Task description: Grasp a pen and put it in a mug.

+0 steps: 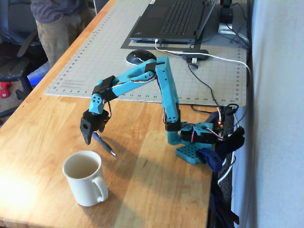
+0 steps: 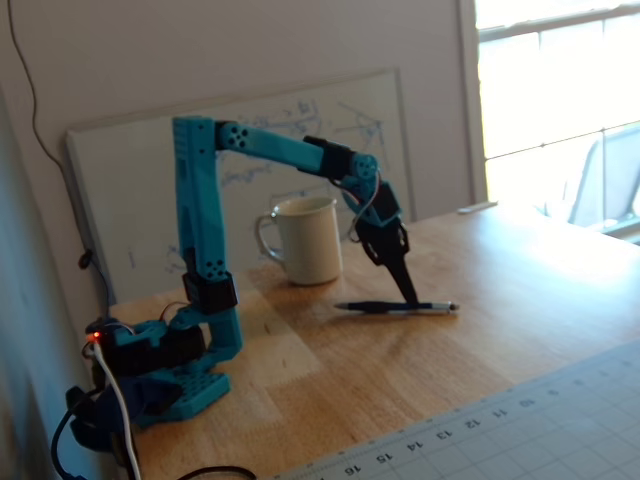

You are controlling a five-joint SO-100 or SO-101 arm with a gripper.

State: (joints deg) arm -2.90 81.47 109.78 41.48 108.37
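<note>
pen (image 1: 105, 145) flat on the wooden surface (image 1: 156, 190), long axis from about 10 to 4 o'clock in a fixed view, silvery tip at the 4 o'clock end; in the other fixed view it lies near level, 9 to 3 o'clock (image 2: 396, 307). gripper (image 1: 93, 137) sits right over its 10 o'clock end, black fingers pointing down, tips at or touching the barrel (image 2: 408, 292). Jaws are part open, straddling the pen, but don't pinch it. mug (image 1: 87, 177) stands upright at about 7 o'clock from the pen in the first fixed view, near but apart, handle turned to about 4 o'clock, mouth open and empty. Likely next: close on barrel, lift, swing short way toward 7 o'clock over the rim. Room is open around the pen; surface edge lies beyond the mug toward the bottom of frame. Cutting mat (image 1: 142, 61), mouse (image 1: 140, 57) and laptop (image 1: 175, 21) well apart at 12 o'clock.
</note>
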